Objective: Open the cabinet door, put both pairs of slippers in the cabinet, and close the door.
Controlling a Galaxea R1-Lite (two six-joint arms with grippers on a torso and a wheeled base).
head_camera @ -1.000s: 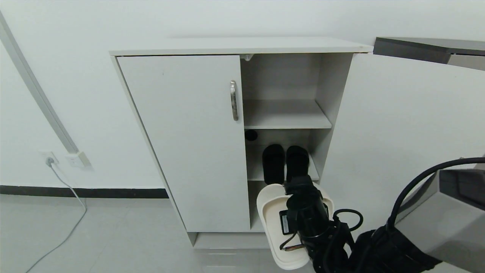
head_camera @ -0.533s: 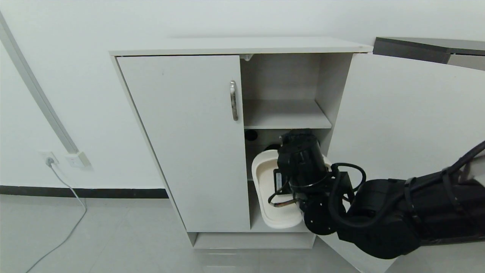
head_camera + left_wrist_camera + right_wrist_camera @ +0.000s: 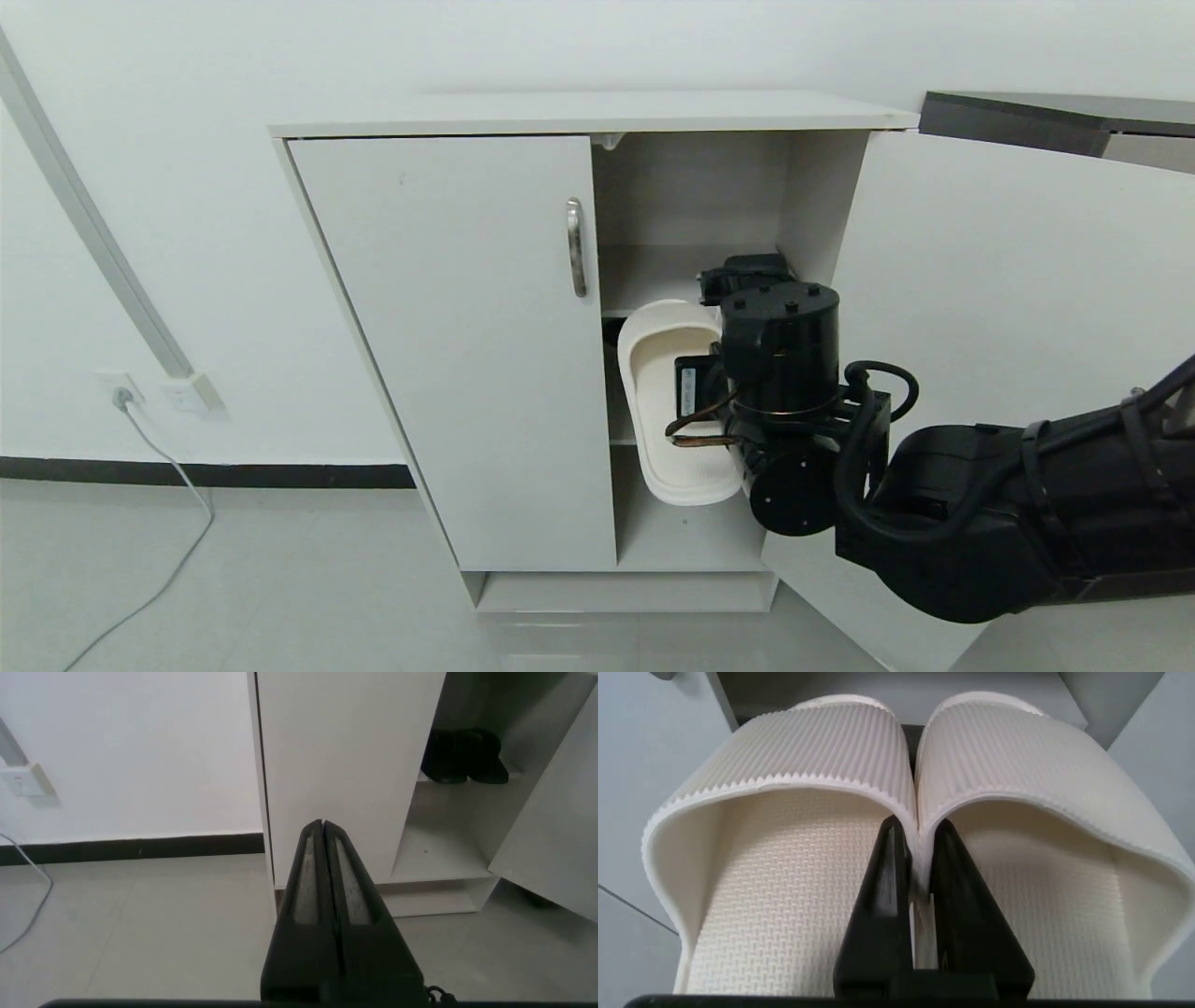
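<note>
So, right gripper [image 3: 915,835] is clamped on the touching inner walls of the white slippers [image 3: 667,401], mid-frame in front of the cabinet's [image 3: 579,112] open half, probably at upper-shelf height. The left gripper [image 3: 322,840]: fingers together, empty. Push in level, clear the shelf [image 3: 649,273] lip, release only once the soles sit flat.

The black arm [image 3: 980,523] holds the white slippers [image 3: 665,383] in front of the open cabinet [image 3: 579,112], at 5 o'clock from the door handle [image 3: 576,247].
</note>
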